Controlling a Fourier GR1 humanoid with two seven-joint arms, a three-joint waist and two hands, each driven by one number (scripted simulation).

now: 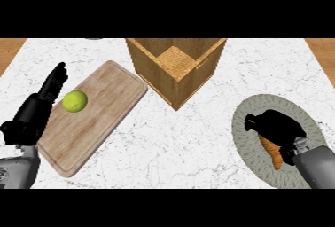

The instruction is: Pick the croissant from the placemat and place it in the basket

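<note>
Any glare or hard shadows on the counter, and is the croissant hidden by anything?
Head view: the counter is evenly lit, with no glare; no clear cast shadow beside the basket or lime; the black right hand hides the croissant's upper part, its lower end showing on the placemat.

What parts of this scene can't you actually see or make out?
1. Croissant, head view: the right hand lies over its upper part. Only its orange lower end shows on the placemat.
2. Basket, head view: its far side is cut off at the view's upper edge.
3. Cutting board, head view: the left hand and forearm hide part of its left edge.
</note>
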